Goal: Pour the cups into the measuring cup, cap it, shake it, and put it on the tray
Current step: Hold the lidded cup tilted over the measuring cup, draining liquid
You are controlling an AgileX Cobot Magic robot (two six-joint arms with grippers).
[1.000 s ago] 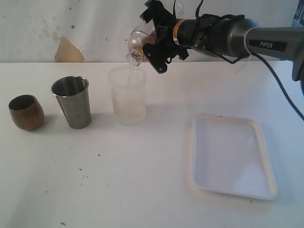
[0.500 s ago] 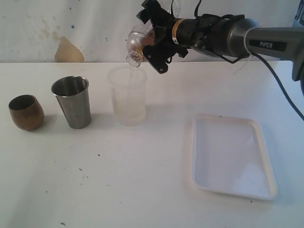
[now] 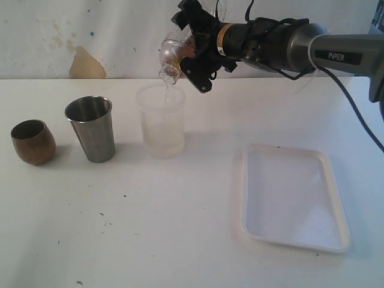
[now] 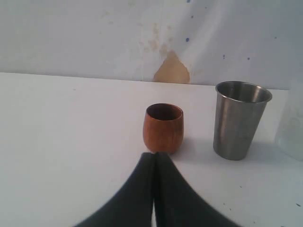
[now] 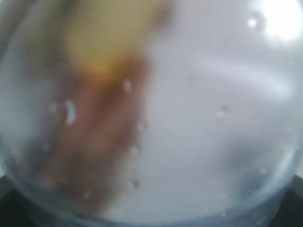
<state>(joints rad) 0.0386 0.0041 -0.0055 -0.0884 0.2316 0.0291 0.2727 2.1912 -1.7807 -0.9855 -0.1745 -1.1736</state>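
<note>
Held steady, the right gripper [image 3: 189, 51] grasps a small clear rounded glass [image 3: 170, 55], mid-pour. White rectangular plastic tray [image 3: 294, 201] sits at four o'clock of the receiving frosted translucent tapered cup [image 3: 161, 123]. The brushed-steel tumbler [image 3: 91, 135] and brown wooden cup [image 3: 33, 143], at nine, are likely next to pour. The left gripper [image 4: 154, 156] is clenched, empty.
</note>
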